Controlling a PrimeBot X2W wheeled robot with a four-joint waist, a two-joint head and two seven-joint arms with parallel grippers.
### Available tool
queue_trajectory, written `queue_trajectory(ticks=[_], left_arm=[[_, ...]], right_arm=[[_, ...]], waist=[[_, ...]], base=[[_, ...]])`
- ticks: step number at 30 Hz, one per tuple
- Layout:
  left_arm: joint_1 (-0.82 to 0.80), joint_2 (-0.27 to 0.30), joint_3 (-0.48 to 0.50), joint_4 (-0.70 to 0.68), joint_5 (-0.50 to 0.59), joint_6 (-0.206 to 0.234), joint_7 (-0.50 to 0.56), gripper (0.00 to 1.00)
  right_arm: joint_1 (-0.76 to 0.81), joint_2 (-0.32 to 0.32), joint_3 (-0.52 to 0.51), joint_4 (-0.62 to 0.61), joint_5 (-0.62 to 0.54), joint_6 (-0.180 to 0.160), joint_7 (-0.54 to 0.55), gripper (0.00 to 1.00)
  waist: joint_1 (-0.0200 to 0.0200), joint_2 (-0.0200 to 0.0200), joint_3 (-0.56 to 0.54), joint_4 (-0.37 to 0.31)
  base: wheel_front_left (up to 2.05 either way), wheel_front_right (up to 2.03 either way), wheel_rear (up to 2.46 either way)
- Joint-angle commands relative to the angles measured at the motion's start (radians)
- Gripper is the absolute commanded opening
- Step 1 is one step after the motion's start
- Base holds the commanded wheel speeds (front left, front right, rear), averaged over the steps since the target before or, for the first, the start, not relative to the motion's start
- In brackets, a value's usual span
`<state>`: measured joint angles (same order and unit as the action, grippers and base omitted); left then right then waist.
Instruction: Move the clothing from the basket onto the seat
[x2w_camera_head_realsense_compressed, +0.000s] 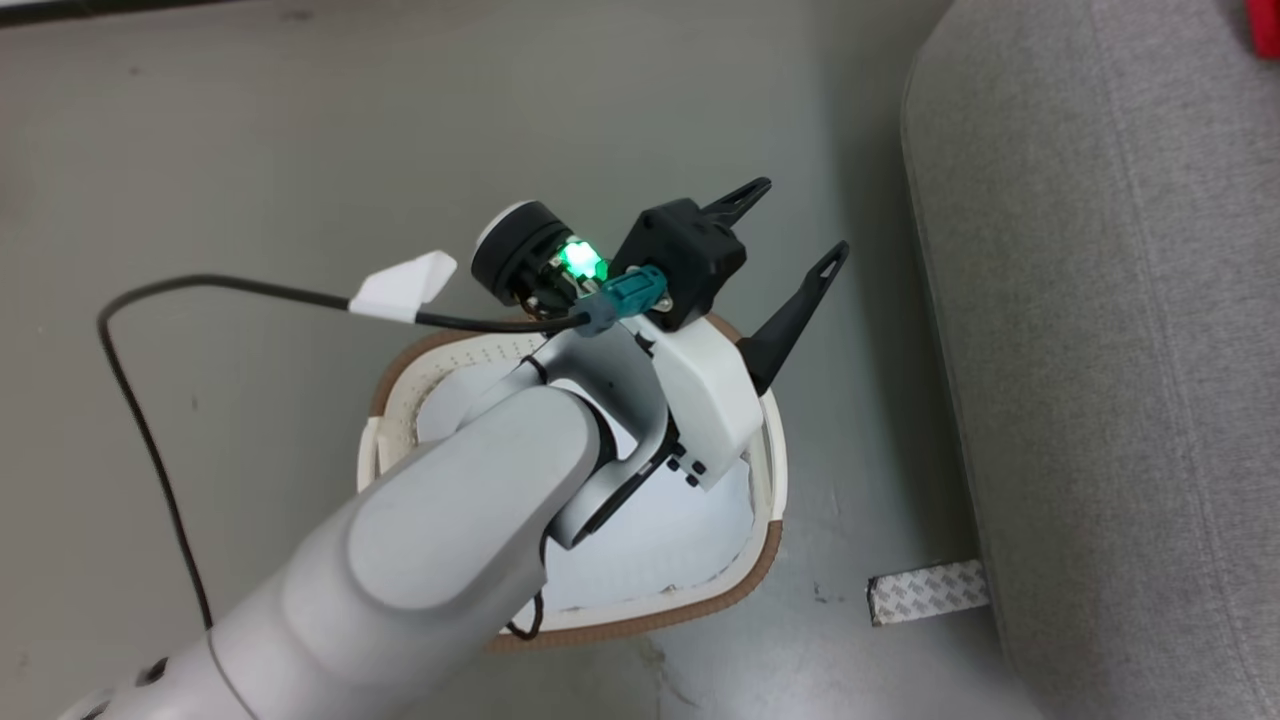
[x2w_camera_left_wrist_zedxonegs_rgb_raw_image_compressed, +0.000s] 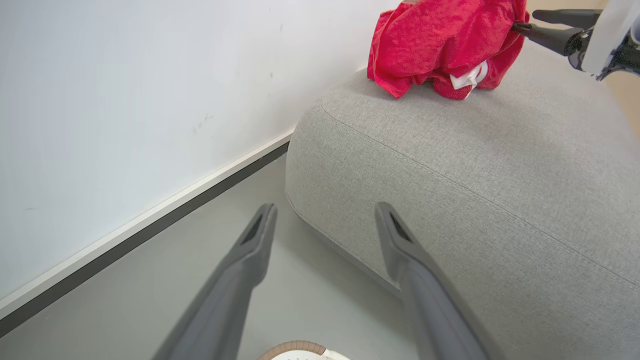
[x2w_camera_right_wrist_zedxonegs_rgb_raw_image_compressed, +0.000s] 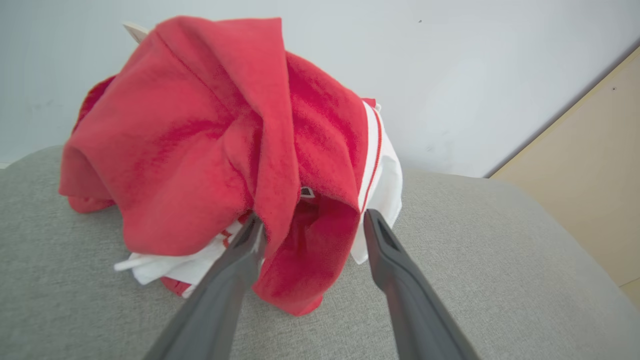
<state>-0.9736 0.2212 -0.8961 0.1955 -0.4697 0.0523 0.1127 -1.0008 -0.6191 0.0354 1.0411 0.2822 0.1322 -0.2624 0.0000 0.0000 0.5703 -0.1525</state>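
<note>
On the seat (x2w_camera_left_wrist_zedxonegs_rgb_raw_image_compressed: 475, 165), near the end by the wall, lies the one piece of clothing (x2w_camera_right_wrist_zedxonegs_rgb_raw_image_compressed: 210, 150), a crumpled red heap with white panels. Its top is cut off in the left wrist view, and the head view catches a red sliver at the upper right corner. Right gripper (x2w_camera_right_wrist_zedxonegs_rgb_raw_image_compressed: 314, 220): jaws apart, a red fold hanging between them and touching one finger. Left gripper (x2w_camera_head_realsense_compressed: 802, 218): jaws apart, above the single basket (x2w_camera_head_realsense_compressed: 770, 560), which stands on the floor beside the seat, its interior largely hidden by the left arm.

Bare seat (x2w_camera_left_wrist_zedxonegs_rgb_raw_image_compressed: 500, 175) beside heaped clothing (x2w_camera_left_wrist_zedxonegs_rgb_raw_image_compressed: 440, 40)
</note>
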Motion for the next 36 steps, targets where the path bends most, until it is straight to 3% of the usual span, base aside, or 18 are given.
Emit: queue_trajectory(ticks=[1, 8, 16, 27, 36], left_arm=[[0.022, 0.01, 0.005, 0.004, -0.019, 0.004, -0.011, 1.0], [0.077, 0.028, 0.02, 0.021, -0.035, 0.024, -0.054, 1.0], [0.222, 0.073, 0.075, 0.066, -0.083, 0.099, -0.144, 1.0], [0.482, 0.164, 0.166, 0.097, -0.137, 0.211, -0.313, 1.0], [0.703, 0.194, 0.281, 0.081, -0.19, 0.24, -0.377, 1.0]], right_arm=[[0.034, 0.009, -0.013, -0.014, -0.014, -0.003, -0.003, 1.0], [0.137, 0.015, -0.069, -0.108, -0.05, -0.003, -0.003, 1.0], [0.351, 0.061, -0.159, -0.376, -0.101, -0.003, -0.003, 1.0], [0.663, 0.202, -0.145, -0.73, -0.15, -0.003, -0.001, 1.0], [0.882, 0.349, -0.114, -0.853, -0.188, -0.003, -0.001, 1.0]], waist=[[0.0, 0.0, -0.03, -0.004], [0.0, 0.0, -0.117, 0.005], [0.0, 0.0, -0.284, 0.029], [0.0, 0.0, -0.496, 0.042], [0.0, 0.0, -0.576, 0.042]], base=[[0.0, 0.0, 0.0], [0.0, 0.0, 0.0], [0.0, 0.0, 0.0], [0.0, 0.0, 0.0], [0.0, 0.0, 0.0]])
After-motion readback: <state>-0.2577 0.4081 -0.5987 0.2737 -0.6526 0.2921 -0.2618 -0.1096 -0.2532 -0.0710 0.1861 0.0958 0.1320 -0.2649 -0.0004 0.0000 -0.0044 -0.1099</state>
